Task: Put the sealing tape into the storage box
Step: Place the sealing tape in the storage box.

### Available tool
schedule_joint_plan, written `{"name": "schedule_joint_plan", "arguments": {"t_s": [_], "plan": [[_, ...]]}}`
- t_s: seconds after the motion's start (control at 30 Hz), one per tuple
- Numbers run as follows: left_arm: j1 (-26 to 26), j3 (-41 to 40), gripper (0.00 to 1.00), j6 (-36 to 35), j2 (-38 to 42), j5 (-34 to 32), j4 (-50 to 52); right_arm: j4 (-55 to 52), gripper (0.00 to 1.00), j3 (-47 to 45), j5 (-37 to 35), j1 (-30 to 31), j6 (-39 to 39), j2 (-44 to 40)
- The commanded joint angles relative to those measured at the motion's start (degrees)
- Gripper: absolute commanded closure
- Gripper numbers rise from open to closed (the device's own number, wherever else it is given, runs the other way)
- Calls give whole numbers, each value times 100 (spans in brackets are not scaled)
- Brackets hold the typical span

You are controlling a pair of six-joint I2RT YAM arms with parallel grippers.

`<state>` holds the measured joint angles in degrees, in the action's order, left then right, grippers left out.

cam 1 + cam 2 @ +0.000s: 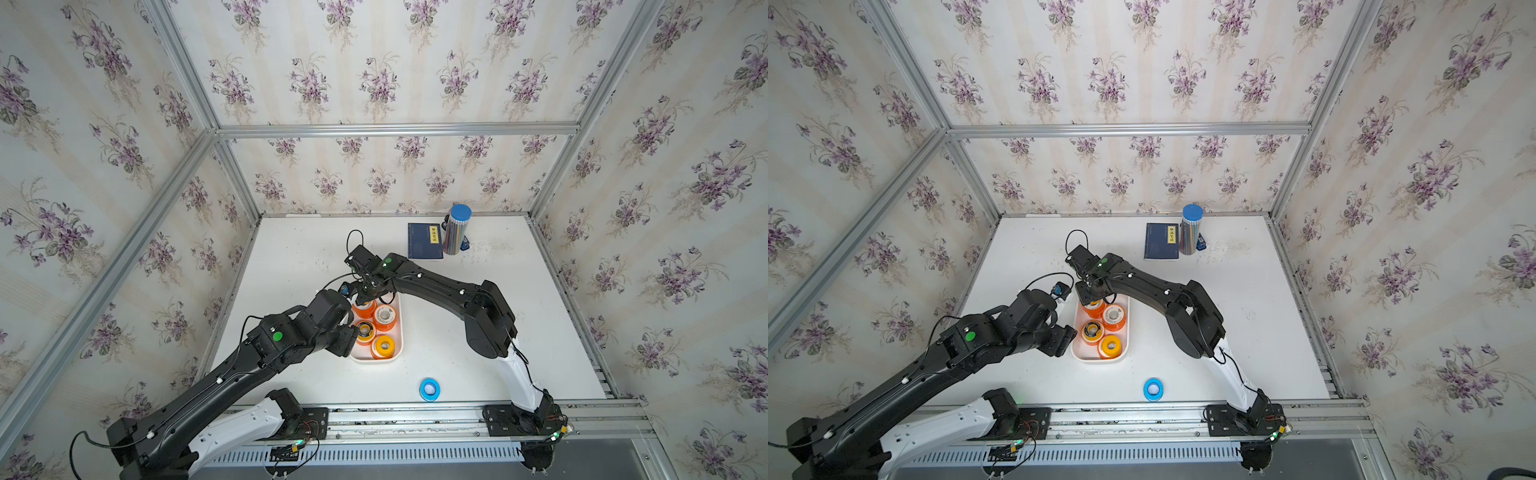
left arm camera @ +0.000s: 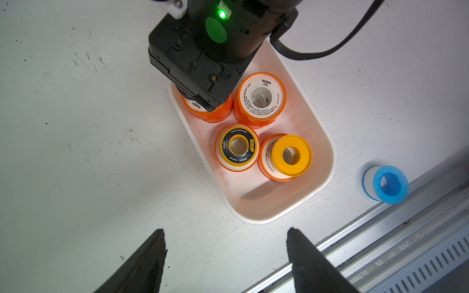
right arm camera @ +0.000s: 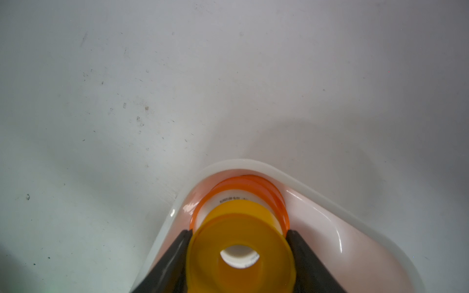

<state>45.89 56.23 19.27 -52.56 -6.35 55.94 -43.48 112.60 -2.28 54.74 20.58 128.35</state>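
The white storage box (image 1: 400, 332) sits mid-table, also seen in the left wrist view (image 2: 264, 203). Sealing tape spools show in it: an orange one with a white face (image 2: 260, 99), one with a dark ring label (image 2: 237, 147), and a yellow one lying on an orange one (image 2: 291, 155). My right gripper (image 3: 239, 231) is shut on a yellow spool (image 3: 215, 248), just above an orange spool (image 3: 243, 181) in the box's far corner. A blue spool (image 1: 429, 389) lies on the table near the front edge. My left gripper (image 2: 225, 229) hangs open and holds nothing, beside the box's near end.
A dark blue booklet (image 1: 424, 247) and a tall silvery cylinder with a blue cap (image 1: 457, 228) stand at the back right. An aluminium rail (image 1: 415, 415) runs along the table's front edge. Both forearms crowd over the box's left and far sides.
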Motion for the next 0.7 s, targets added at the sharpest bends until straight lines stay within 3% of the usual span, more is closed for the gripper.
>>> {"name": "schedule_joint_plan", "arguments": {"t_s": [0.0,0.37,0.67], "plan": [[-1,20,25,-9,-35,-24,58,-169,46,79,-71,10,-107,46],[-1,13,25,-8,-70,-15,66,-266,45,267,-89,37,-168,216],[-1,20,23,-11,-98,-7,68,-301,38,355,-106,40,-203,247]]}}
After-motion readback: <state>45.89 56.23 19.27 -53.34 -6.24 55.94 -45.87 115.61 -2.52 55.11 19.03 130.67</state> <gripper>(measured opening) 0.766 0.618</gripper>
